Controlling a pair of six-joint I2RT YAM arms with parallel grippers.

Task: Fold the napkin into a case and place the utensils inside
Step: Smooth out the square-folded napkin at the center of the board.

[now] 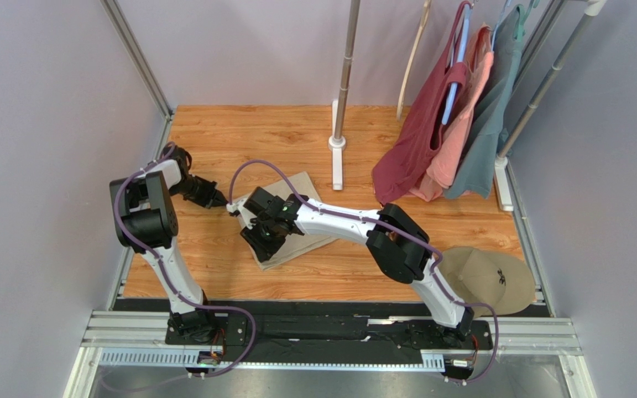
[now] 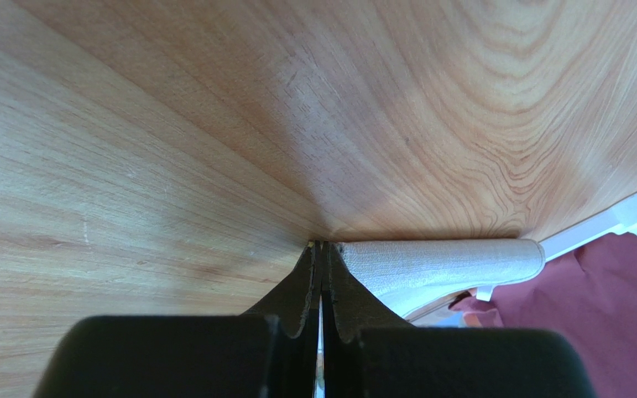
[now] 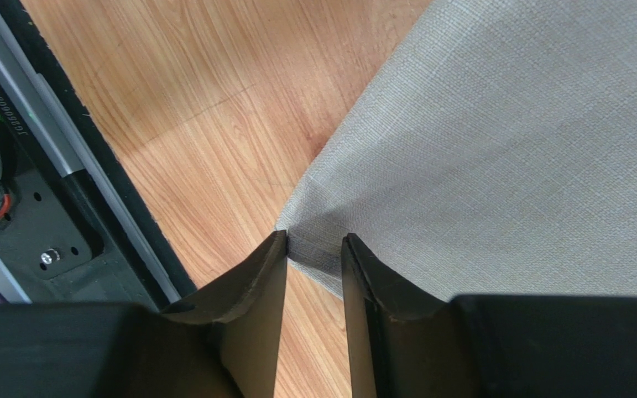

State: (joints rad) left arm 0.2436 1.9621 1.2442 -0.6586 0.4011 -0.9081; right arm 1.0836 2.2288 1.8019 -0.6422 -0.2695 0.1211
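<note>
From above, the napkin (image 1: 301, 247) lies folded flat on the wooden table (image 1: 239, 141), a little left of the middle. The left gripper (image 1: 220, 201) points at its left corner. The right gripper (image 1: 255, 247) hangs over its near-left edge, the arm stretched across the cloth. A tan cap (image 1: 488, 278) sits at the near right corner. Maroon, salmon and grey-teal garments (image 1: 455, 124) hang on the rack at the back right.

The left wrist camera shows the left gripper (image 2: 320, 247) with its fingers pressed together and the tips down on the table (image 2: 172, 124). The napkin's (image 2: 438, 259) rounded fold starts right at those tips. I cannot tell whether any cloth is pinched, or whether anything lies inside the fold. The maroon garment (image 2: 612, 315) shows behind.

The right wrist camera has the right gripper (image 3: 314, 240) parted, a gap between its fingers. A corner of the napkin (image 3: 504, 124) sits in that gap, flat on the table (image 3: 214, 108). The black base plate (image 3: 23, 215) lies at the left.
</note>
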